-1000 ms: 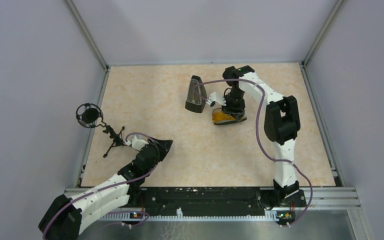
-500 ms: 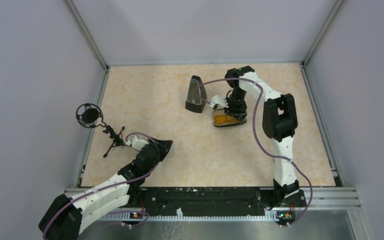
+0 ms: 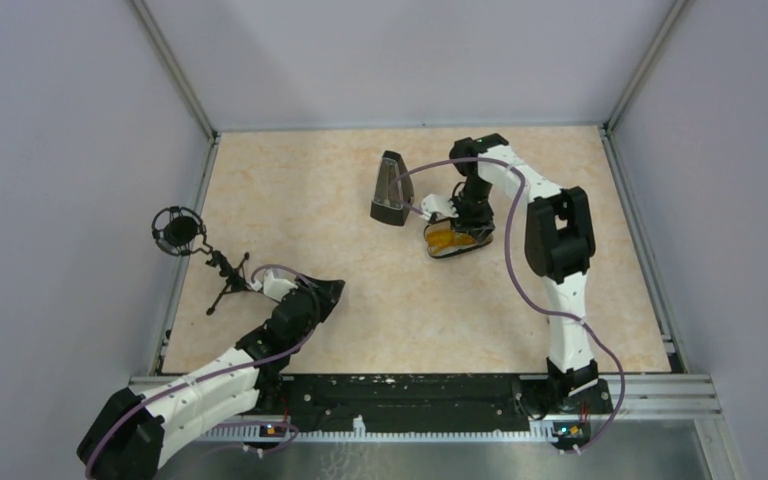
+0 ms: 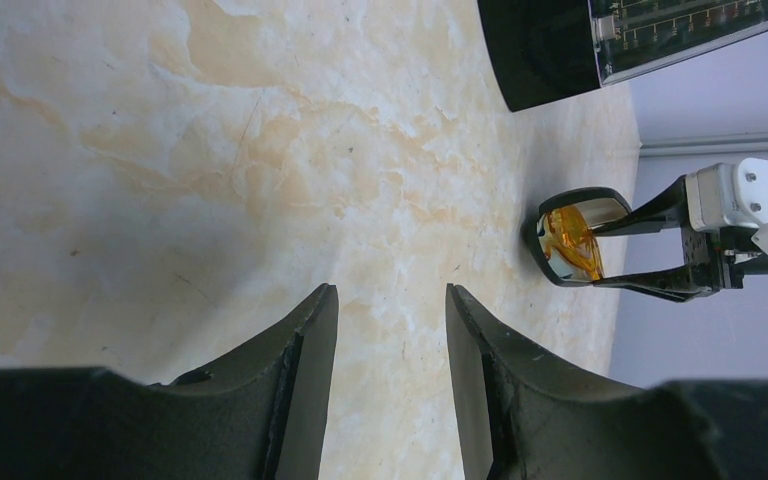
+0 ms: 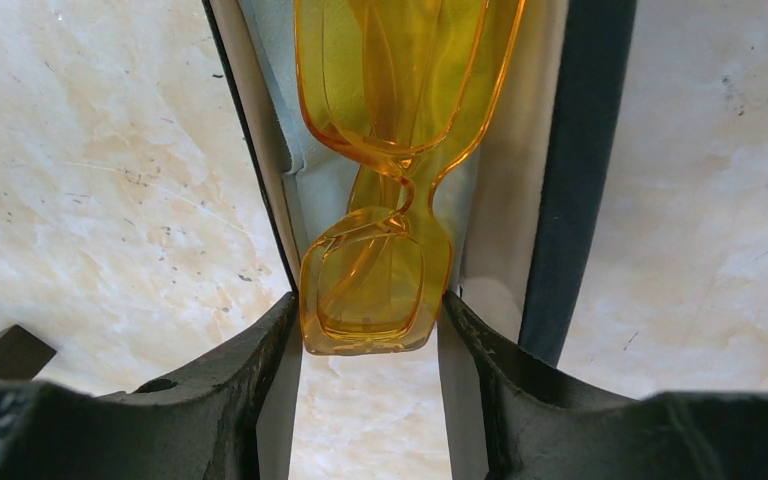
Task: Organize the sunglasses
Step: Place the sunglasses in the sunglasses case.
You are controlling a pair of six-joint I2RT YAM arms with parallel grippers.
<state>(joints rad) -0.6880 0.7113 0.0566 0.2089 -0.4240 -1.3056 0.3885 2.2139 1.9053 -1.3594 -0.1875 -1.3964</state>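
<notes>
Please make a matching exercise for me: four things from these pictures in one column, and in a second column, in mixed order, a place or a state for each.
1. sunglasses
2. microphone
3. left gripper
4. black case

A. stands near the left edge of the table
B. open, holds nothing
C. lies open under the sunglasses
D. between the fingers of the right gripper

Pairs: 1-D, 2-A, 3-B, 4-C

Two arms wearing white and black
The left arm (image 3: 205,380) and right arm (image 3: 561,330) are showing white links and black joints; purple cables (image 3: 507,262) are trailing along both, and a green light (image 3: 481,138) is glowing on the right.
</notes>
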